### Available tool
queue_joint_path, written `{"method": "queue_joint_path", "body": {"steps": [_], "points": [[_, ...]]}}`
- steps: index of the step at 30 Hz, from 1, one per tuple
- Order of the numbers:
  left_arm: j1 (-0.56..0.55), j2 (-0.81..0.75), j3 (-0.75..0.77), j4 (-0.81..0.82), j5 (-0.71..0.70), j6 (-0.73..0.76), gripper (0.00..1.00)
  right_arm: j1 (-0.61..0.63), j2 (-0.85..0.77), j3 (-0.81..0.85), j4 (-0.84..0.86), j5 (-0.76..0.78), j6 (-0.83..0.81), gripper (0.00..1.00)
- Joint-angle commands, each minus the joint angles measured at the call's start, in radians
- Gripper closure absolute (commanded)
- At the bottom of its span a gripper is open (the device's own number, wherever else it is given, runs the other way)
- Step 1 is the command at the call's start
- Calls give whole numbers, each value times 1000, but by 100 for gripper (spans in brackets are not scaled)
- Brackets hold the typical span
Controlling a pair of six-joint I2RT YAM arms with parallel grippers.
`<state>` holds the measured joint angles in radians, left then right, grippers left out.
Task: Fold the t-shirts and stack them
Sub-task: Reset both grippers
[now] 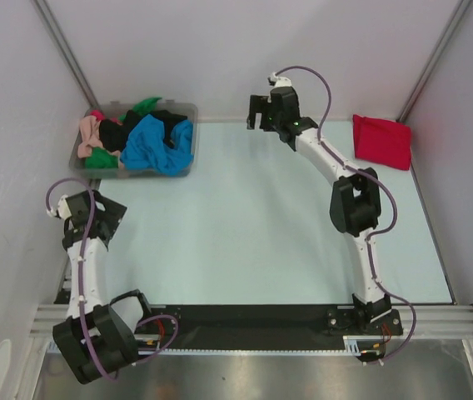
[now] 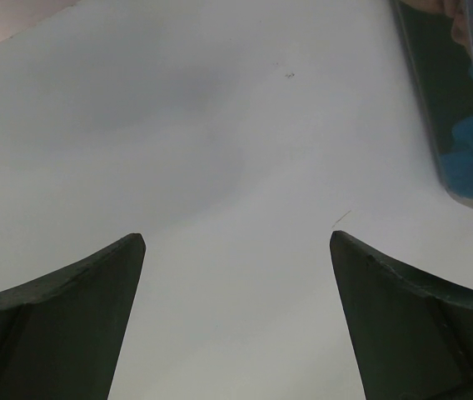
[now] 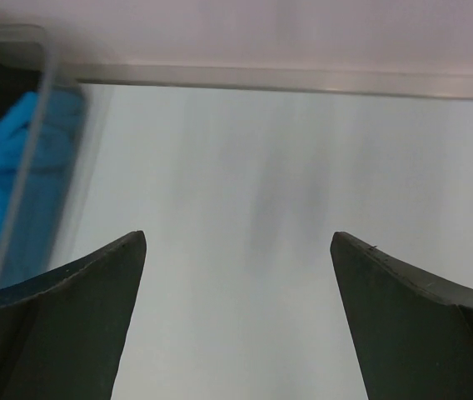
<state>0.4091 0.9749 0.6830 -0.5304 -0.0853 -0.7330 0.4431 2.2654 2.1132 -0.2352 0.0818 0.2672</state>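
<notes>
Bin (image 1: 188, 107) at far left keeps the unfolded t-shirts (image 1: 155, 143) heaped together; red t-shirt (image 1: 381, 140) lies folded at far right of the desk (image 1: 253, 225), seeding the stack. Left gripper (image 2: 236, 242) and right gripper (image 3: 236, 242) both spread wide, empty, the right facing the bin, presumably to fetch.

Your left arm (image 1: 82, 267) sits folded by the table's (image 1: 261, 242) left edge, left gripper (image 2: 236, 243) spread wide, holding nothing. Your right arm (image 1: 360, 250) stretches to the table's far edge, right gripper (image 3: 236, 242) equally wide and empty.
</notes>
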Motion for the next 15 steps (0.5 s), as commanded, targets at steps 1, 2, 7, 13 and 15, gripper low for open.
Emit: {"method": "queue_joint_path", "body": {"steps": [1,2,7,13,15], "points": [[-15,-48,35,-60,-37,-5,0,-113,-105,-42,-87,47,-19,0],[-15,-57,26,-87,-19,-11,0,-128,-159,-150,-78,36,-23,0],[-15,-110,-51,-131,-2,-29,0,-245,-586,-583,-111,128,42,0],[-16,-90,-4,-141,-14,-22,0,-463,-940,-1067,-237,200,181,0],[-18,-73,16,-138,-19,-16,0,-503,-1030,-1131,-245,269,202,0]]}}
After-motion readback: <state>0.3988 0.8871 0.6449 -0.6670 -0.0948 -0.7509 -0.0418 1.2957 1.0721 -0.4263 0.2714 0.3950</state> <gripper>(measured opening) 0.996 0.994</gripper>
